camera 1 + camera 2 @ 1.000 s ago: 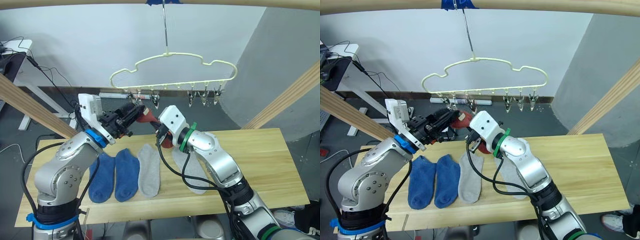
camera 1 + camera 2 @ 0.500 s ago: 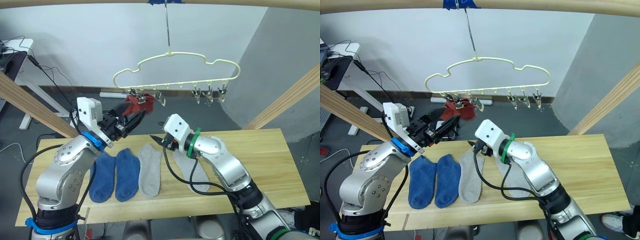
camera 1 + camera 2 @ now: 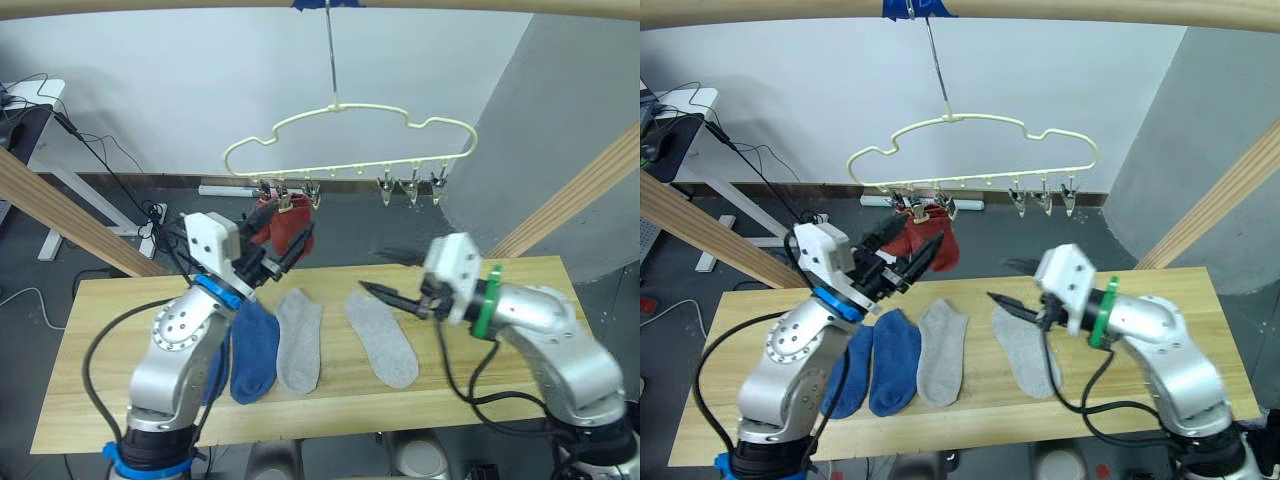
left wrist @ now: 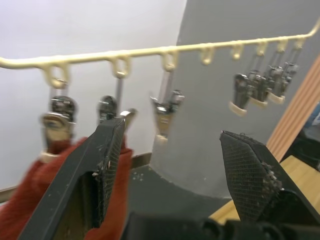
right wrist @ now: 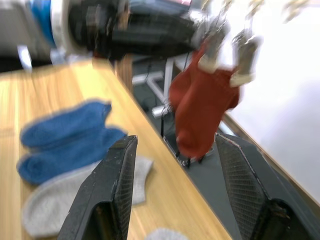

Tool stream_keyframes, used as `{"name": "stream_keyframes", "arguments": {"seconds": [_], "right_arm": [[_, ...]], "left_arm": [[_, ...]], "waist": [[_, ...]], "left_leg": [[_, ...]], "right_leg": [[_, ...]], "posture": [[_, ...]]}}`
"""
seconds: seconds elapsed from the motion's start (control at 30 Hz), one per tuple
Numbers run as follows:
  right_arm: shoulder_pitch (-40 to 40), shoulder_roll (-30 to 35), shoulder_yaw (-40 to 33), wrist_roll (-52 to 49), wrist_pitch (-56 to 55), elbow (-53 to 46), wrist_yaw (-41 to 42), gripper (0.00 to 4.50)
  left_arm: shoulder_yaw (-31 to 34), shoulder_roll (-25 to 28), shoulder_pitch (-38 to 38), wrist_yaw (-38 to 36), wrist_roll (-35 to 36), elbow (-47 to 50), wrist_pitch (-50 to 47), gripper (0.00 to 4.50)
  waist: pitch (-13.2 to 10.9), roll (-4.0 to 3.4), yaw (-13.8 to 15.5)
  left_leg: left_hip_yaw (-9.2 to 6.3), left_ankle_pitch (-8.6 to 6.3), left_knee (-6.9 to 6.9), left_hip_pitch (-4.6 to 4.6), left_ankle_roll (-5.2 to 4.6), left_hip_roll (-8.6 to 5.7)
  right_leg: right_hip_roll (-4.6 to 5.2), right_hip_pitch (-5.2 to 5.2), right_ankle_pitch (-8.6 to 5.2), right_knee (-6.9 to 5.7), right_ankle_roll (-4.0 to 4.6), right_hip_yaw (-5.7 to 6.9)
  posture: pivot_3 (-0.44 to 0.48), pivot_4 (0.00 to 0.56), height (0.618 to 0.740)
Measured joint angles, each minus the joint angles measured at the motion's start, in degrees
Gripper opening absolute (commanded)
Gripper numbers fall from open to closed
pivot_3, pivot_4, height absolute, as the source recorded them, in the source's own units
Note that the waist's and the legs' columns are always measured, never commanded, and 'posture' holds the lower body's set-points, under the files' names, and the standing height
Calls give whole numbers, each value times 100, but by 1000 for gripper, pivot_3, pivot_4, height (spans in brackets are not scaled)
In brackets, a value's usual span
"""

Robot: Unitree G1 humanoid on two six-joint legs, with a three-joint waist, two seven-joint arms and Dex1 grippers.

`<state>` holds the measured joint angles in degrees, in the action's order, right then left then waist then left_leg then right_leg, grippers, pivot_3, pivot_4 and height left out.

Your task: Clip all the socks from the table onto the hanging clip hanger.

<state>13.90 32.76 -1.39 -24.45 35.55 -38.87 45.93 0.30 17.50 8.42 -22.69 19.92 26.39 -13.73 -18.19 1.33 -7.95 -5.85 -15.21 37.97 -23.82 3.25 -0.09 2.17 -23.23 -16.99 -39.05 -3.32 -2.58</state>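
Observation:
The pale yellow clip hanger (image 3: 300, 123) hangs from a thin hook over the table's (image 3: 530, 278) far edge. Two rust red socks (image 3: 286, 226) hang side by side from its leftmost clips. My left gripper (image 3: 275, 252) is open just below and left of them, holding nothing. On the table lie two blue socks (image 3: 255, 342), partly behind my left arm, a grey sock (image 3: 298, 340) and another grey sock (image 3: 381, 338). Above that second grey sock my right gripper (image 3: 1002, 304) is open and empty, pointing left. Several clips (image 4: 243, 92) on the hanger's right are free.
A round wooden pole (image 3: 480, 8) carries the hanger's hook. Slanted wooden beams stand at the left (image 3: 60, 222) and the right (image 3: 585, 185). A desk with cables (image 3: 30, 110) is at the back left. The table's far right end is bare wood.
Both grippers have let go of the red sock, which now hangs from the clips. My left gripper has dropped slightly; my right arm has swung up and right over the table.

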Motion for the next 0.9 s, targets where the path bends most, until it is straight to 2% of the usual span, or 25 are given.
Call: {"name": "stream_keyframes", "arguments": {"seconds": [0.1,0.33,0.47,0.77,0.9], "right_arm": [[-117,463,-591,-573,337,-33,157,2562],[-392,1191,-1208,-1301,486,-29,493,2562],[-169,1530,-1240,-1464,475,46,630,2562],[-93,1534,-1014,-1466,376,96,374,2562],[-103,1534,-955,-1464,357,96,352,2562]], "left_arm": [[-141,-231,-25,93,-184,-23,201,3360],[-282,-336,-52,62,-353,-50,415,3360],[-333,-379,-41,101,-500,-213,417,3360],[-445,-859,-39,661,-1009,-425,667,3360],[-451,-898,-43,781,-1163,-479,757,3360]], "waist": [[0,1,-1],[0,-1,-25],[0,-1,-24],[0,0,-19],[0,-1,-20]], "left_leg": [[4,0,0,1,-1,-7],[18,1,2,4,-2,-16],[18,2,5,3,-4,-23],[18,2,7,1,-4,-21],[18,2,7,1,-4,-21]], "right_leg": [[-3,2,0,-1,0,4],[-6,2,1,-3,-1,-4],[-7,3,3,-3,-4,-4],[-5,3,4,-1,-5,-3],[-6,3,5,-2,-6,-4]], "posture": [[-290,318,740],[-307,313,740],[-314,311,740],[-320,311,740],[-318,311,740]]}}
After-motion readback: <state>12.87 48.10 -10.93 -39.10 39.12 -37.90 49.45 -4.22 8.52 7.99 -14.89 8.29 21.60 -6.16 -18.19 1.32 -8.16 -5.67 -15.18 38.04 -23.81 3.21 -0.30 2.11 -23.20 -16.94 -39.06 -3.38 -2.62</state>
